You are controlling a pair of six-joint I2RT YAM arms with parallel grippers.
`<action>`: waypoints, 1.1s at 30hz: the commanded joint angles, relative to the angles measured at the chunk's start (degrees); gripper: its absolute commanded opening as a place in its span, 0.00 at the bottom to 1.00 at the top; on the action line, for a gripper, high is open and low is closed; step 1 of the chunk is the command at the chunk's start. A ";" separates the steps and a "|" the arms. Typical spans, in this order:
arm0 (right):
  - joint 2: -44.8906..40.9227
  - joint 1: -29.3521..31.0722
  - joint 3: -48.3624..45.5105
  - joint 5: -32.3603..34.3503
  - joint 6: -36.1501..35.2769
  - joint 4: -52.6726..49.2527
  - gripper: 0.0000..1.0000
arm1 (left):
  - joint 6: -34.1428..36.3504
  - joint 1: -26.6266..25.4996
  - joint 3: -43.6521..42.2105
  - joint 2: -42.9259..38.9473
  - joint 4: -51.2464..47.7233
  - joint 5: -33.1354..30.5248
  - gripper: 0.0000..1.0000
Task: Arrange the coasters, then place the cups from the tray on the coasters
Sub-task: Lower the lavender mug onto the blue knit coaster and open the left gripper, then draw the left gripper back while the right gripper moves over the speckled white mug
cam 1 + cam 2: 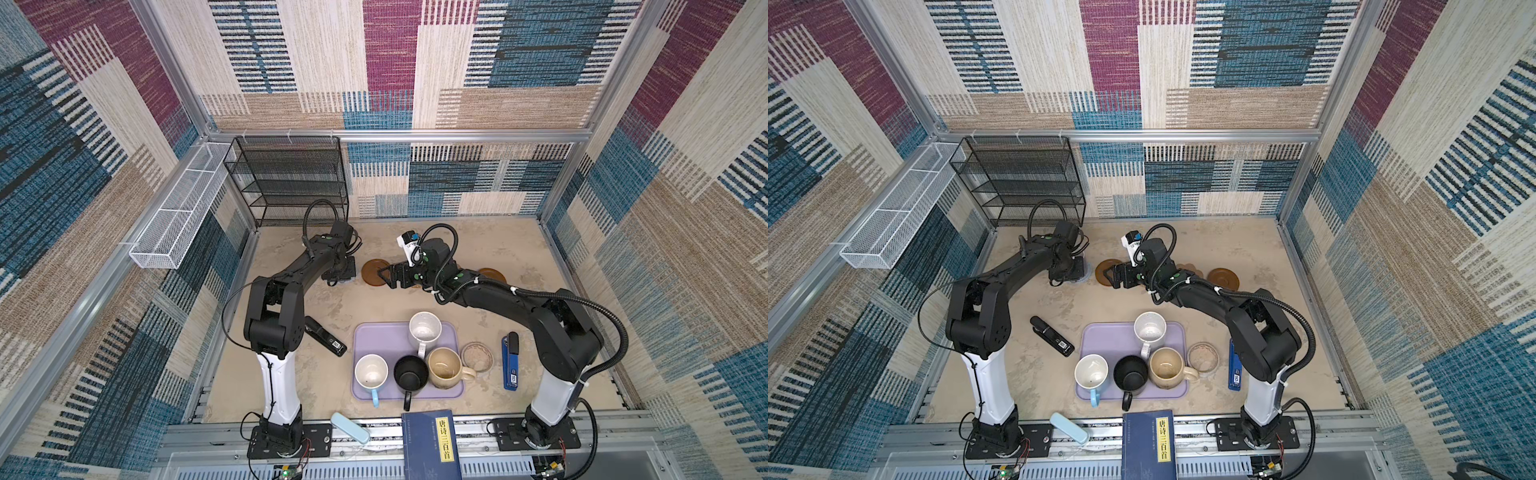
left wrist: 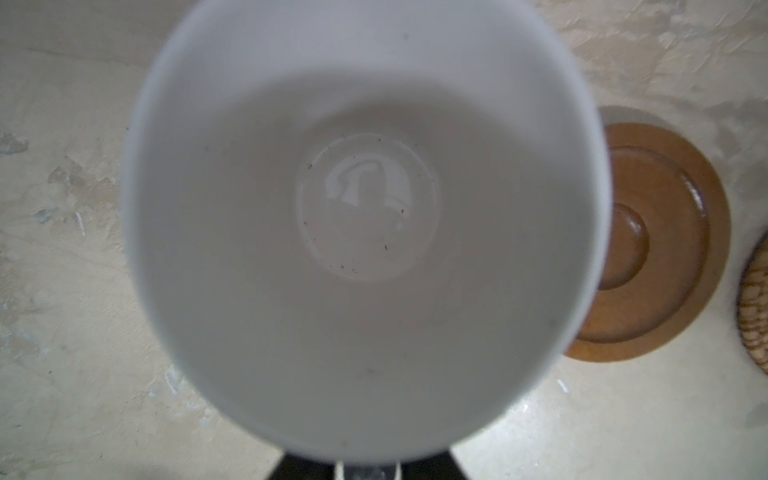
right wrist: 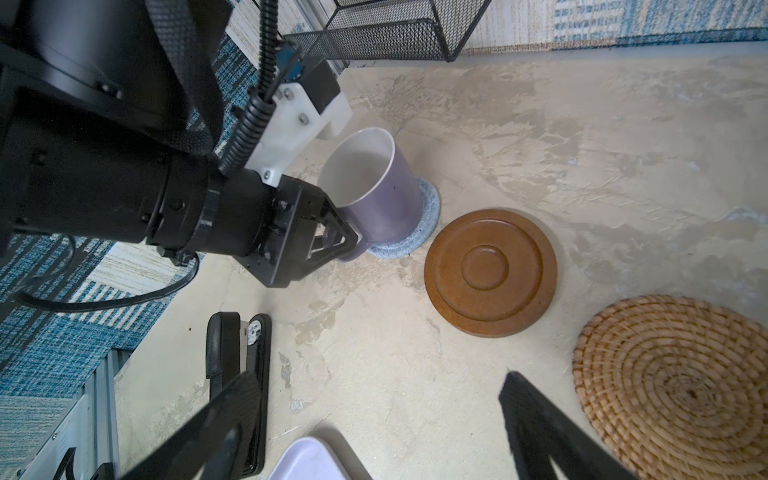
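A lavender mug stands on the grey-blue crocheted coaster at the back left. Its white inside fills the left wrist view. My left gripper is at the mug's handle, jaws slightly apart on either side of it. A wooden disc coaster lies just right of the mug, then a rattan coaster and another wooden disc. My right gripper hovers open and empty by the first disc. The lilac tray holds speckled white, light blue, black and cream mugs.
A black stapler lies left of the tray. A small beige dish and a blue stapler lie to its right. A dark-blue book and a pale blue case sit at the front edge. A black mesh rack stands at the back left.
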 commanded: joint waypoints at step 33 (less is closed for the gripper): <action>-32.42 9.02 -14.57 16.99 11.97 -44.95 0.80 | -8.45 -6.11 -32.26 -42.06 19.56 44.54 0.95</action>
